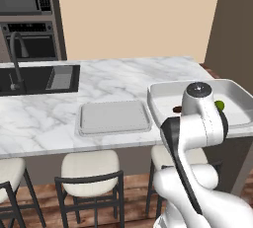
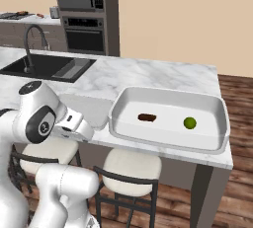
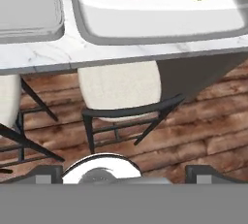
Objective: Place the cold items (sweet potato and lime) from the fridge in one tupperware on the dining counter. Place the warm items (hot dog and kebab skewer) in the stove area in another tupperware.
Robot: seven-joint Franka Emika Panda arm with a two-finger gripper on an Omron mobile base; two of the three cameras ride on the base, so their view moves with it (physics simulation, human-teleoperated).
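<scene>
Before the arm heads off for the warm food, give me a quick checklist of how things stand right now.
1. Sweet potato in the deep tupperware: ok.
2. Lime in the same tupperware, apart from the sweet potato: ok.
3. Shallow tupperware holds nothing yet and lies flat on the dining counter, beside the deep one: ok.
4. Gripper open, nothing between the fingers: ok.
5. Hot dog and kebab skewer ready at the stove area: cannot tell, too small in the far background.
</scene>
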